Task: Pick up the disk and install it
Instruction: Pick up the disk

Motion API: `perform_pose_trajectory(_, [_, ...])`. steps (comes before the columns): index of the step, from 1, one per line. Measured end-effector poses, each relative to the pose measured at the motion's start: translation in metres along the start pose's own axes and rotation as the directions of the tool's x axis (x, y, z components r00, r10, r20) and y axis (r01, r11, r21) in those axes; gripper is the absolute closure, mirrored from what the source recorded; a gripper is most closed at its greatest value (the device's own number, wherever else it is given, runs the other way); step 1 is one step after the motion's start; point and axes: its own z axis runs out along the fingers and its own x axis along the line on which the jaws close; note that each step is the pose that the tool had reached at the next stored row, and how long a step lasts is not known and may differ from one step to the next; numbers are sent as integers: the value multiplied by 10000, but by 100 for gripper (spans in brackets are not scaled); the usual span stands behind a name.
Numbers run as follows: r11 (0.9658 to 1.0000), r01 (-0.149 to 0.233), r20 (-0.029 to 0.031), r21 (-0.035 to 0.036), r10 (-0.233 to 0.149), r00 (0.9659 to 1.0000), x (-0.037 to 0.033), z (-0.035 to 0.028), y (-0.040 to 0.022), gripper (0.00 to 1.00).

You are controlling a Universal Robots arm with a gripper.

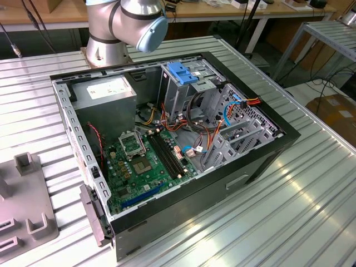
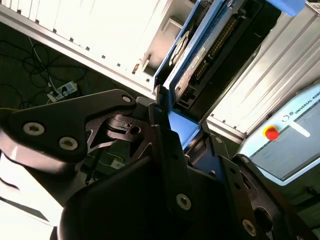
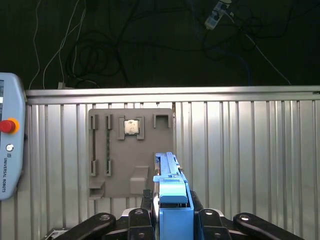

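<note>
Here, hand (image 3: 172,216): clamped on the disk, with black fingers (image 3: 148,202) close against both of its blue sides. In the second wrist view the hand (image 2: 182,137) shows black links and screw heads around the same grip.
Disk (image 3: 172,192): held off the table and seen edge-on in the first wrist view, its far end showing against the right edge of the fixture plate. In the second wrist view the disk (image 2: 197,65) shows a grey body and a connector row between blue rails.
Fixture plate (image 3: 117,160): a flat grey plate lying on the table, with raised brackets and slots. In the exterior view the fixture plate (image 1: 25,208) sits at the frame's lower corner.
Chip (image 3: 131,126): small and square, seated in a holder on the fixture plate.
Pendant (image 3: 11,150): apart from the fixture plate and carrying a red button (image 3: 6,125). It also appears in the second wrist view (image 2: 295,145).
Table (image 3: 250,150): ribbed bright metal under the fixture plate, also seen in the exterior view (image 1: 289,217).
Computer case (image 1: 183,210): on the table to the exterior view's right of the fixture plate, apart from it, lying with its side open.
Motherboard (image 1: 142,164): green, flat in the case.
Power supply (image 1: 105,94): a grey box in the case corner farther back than the fixture plate.
Drive cage (image 1: 178,92): upright metal inside the case, with a blue latch (image 1: 183,72) on top.
Arm base (image 1: 125,25): grey and blue, behind the case.
</note>
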Motion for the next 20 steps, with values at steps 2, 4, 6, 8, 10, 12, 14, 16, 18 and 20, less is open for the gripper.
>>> perform_pose_trajectory(2, [10000, 0, 0, 0, 0, 10000, -1, 0, -38, 63])
perform_pose_trajectory(4, [10000, 0, 0, 0, 0, 10000, -2, -1, -78, 63])
perform_pose_trajectory(6, [10000, 0, 0, 0, 0, 10000, -4, -3, -163, 63])
perform_pose_trajectory(8, [10000, 0, 0, -1, 0, 10000, -5, -4, -236, 63])
perform_pose_trajectory(10, [10000, 0, 0, -1, 0, 10000, -7, -6, -300, 63])
perform_pose_trajectory(12, [10000, 0, 0, 0, 0, 10000, -8, -6, -345, 63])
perform_pose_trajectory(14, [10000, 0, 0, 0, 0, 10000, -9, -7, -390, 63])
perform_pose_trajectory(16, [10000, 0, 0, 0, 0, 10000, -10, -8, -450, 63])
perform_pose_trajectory(18, [10000, 0, -1, -1, 0, 10000, -12, -10, -524, 63])
perform_pose_trajectory(20, [10000, 0, 0, 0, 0, 10000, -13, -10, -574, 63])
